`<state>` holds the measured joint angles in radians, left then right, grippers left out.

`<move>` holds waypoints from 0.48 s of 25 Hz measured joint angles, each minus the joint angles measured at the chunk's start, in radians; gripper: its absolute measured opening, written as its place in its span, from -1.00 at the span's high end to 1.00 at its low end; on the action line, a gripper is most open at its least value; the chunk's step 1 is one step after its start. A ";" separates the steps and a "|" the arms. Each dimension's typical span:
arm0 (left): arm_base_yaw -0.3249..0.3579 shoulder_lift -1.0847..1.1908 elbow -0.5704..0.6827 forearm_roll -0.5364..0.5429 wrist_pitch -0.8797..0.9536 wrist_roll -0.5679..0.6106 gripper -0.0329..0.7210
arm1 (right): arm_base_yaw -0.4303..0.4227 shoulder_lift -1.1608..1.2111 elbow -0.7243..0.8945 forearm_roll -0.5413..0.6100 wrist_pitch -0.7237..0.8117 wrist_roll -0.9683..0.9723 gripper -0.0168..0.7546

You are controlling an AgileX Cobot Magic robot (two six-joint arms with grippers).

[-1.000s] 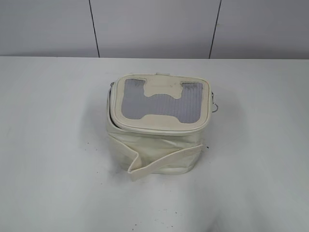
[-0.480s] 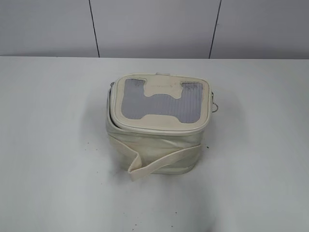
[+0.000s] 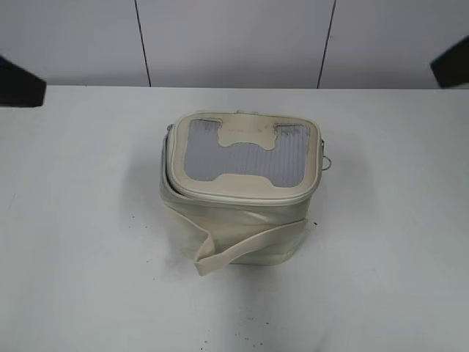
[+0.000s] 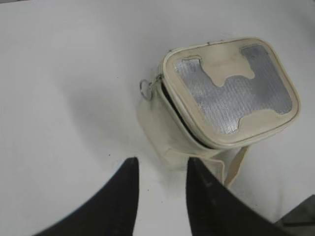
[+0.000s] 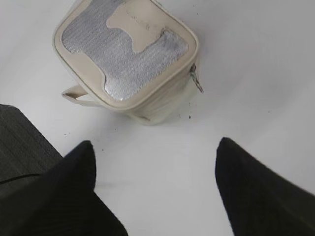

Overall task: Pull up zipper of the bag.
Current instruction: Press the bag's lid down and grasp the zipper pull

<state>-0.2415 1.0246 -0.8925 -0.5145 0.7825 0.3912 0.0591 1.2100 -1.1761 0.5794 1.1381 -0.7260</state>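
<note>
The cream-white boxy bag (image 3: 238, 220) stands mid-table, its lid with the grey ribbed panel and H patch facing up; it also shows in the left wrist view (image 4: 172, 132) and the right wrist view (image 5: 162, 105). The zipper (image 3: 172, 192) along the lid rim gapes at the bag's left side (image 4: 170, 105). One silver ring pull hangs at the left corner (image 4: 145, 89), another at the right side (image 3: 329, 163) (image 5: 197, 81). My left gripper (image 4: 160, 167) is open and empty above the table beside the bag. My right gripper (image 5: 153, 147) is wide open and empty, apart from the bag.
The white table (image 3: 80, 242) stretches all round the bag. A grey panelled wall (image 3: 234, 40) stands behind. Dark arm parts show at the left edge (image 3: 18, 82) and the right edge (image 3: 453, 64) of the exterior view. A dark surface (image 5: 17, 142) shows at the right wrist view's left.
Dark parts of both arms have come into the exterior view at its left and right edges. The bag has not moved.
</note>
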 joint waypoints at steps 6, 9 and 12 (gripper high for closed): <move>0.000 0.302 -0.144 -0.059 0.037 0.062 0.16 | 0.195 0.278 -0.311 -0.097 0.030 -0.029 -0.56; 0.000 0.422 -0.205 -0.067 0.079 0.065 0.15 | 0.299 0.447 -0.477 -0.151 0.060 -0.031 -0.56; 0.000 0.527 -0.261 -0.068 0.136 0.072 0.15 | 0.366 0.622 -0.657 -0.160 0.069 -0.033 -0.46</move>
<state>-0.2415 1.5513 -1.1538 -0.5829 0.9189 0.4636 0.4251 1.8319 -1.8332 0.4190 1.2072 -0.7593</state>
